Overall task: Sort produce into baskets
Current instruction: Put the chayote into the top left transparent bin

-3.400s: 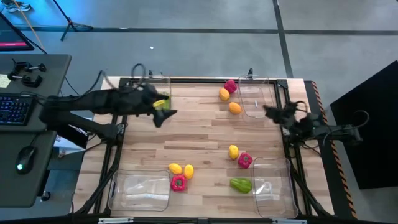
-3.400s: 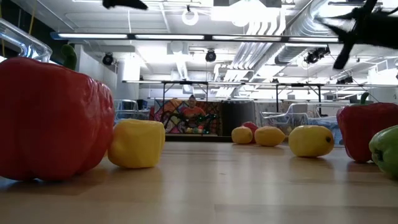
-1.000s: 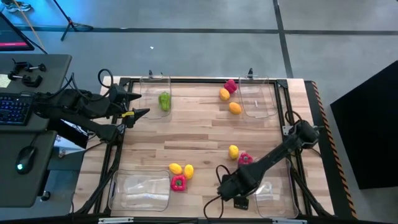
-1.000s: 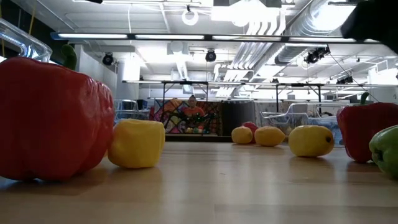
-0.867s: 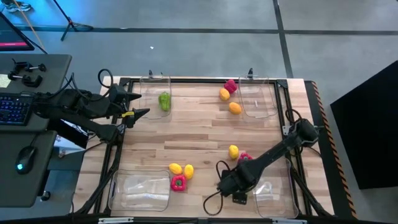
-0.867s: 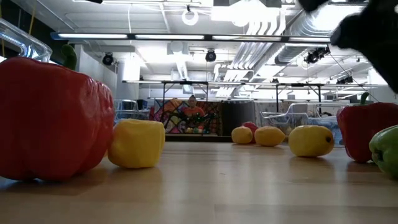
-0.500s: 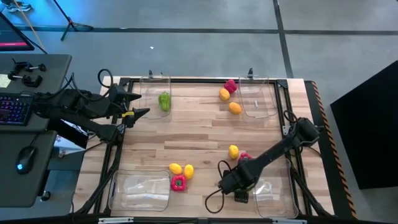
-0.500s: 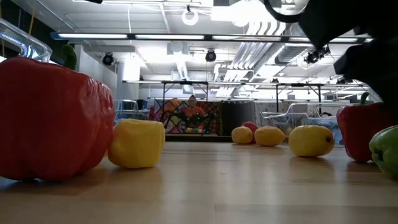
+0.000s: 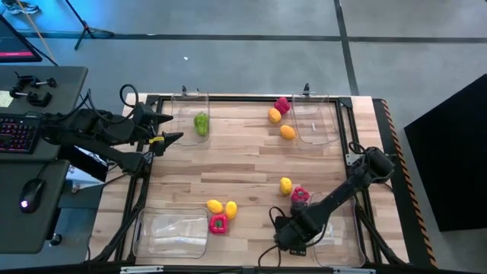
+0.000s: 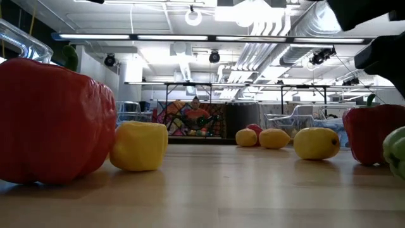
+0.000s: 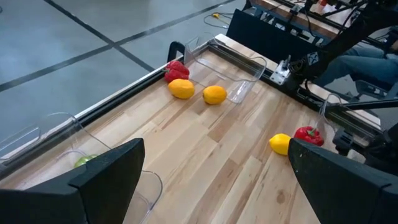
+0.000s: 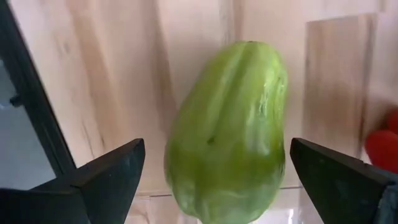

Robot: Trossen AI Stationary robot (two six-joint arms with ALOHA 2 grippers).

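Observation:
A green pepper (image 12: 227, 124) lies on its side on the wood table, close to the near-right basket (image 9: 338, 228). My right gripper (image 12: 217, 149) hangs over it, open, pointing down, one finger on either side; in the high view this gripper (image 9: 293, 232) hides the pepper. The pepper's edge (image 10: 395, 152) shows at the low view's right. My left gripper (image 9: 169, 138) waits open at the table's left edge, beside the far-left basket (image 9: 186, 103), which holds a green piece (image 9: 201, 123).
A red pepper (image 9: 218, 223) and two yellow pieces (image 9: 222, 207) lie near the near-left basket (image 9: 171, 232). A yellow piece (image 9: 285, 185) and a red one (image 9: 299, 195) sit just beyond my right gripper. Red, yellow and orange pieces (image 9: 278, 116) lie beside the far-right basket (image 9: 316, 122).
My right gripper has come down over the green pepper, drifting a little toward the table's near edge, and has opened.

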